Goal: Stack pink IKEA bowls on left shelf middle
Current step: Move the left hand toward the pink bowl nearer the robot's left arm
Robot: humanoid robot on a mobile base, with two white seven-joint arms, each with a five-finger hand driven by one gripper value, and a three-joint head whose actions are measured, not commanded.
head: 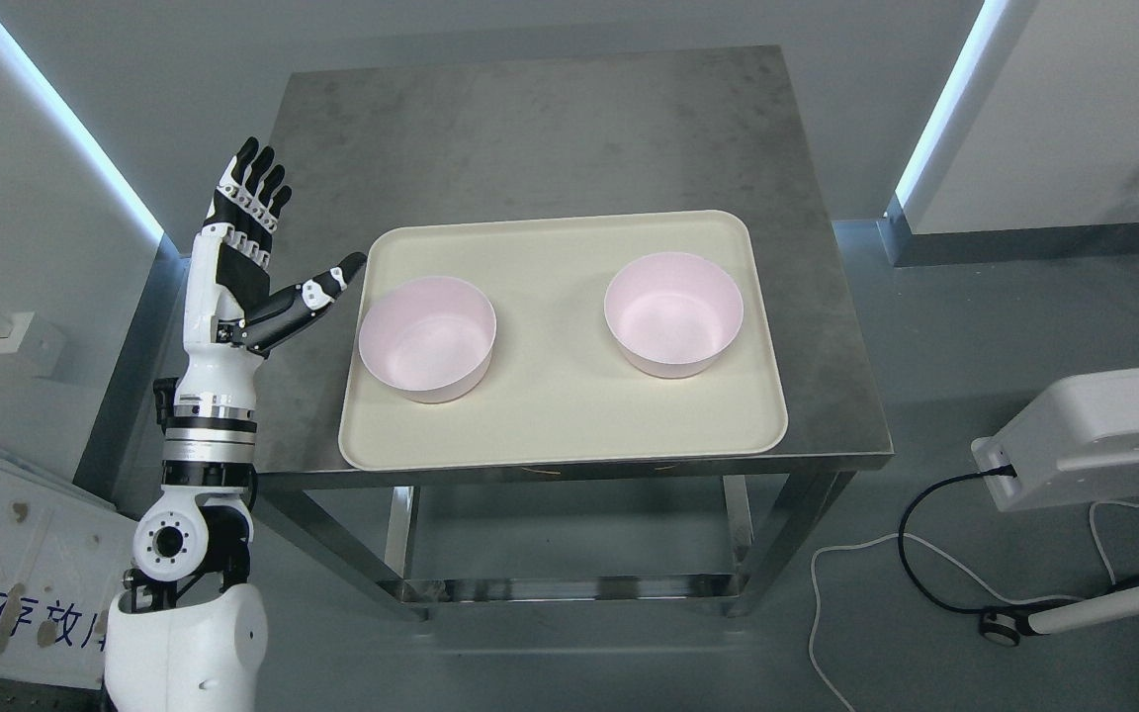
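Cream tray (569, 415) on steel table (530, 129); two pink bowls on tray, left bowl (428, 338) and right bowl (673, 313), upright, well apart. Left hand (248, 262) raised beside tray's left edge, fingers spread, grasping nothing

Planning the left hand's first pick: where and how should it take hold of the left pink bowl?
Grip the left pink bowl by its near-left rim and wall, coming from the left, where the open left hand waits. It sits upright, no handles.
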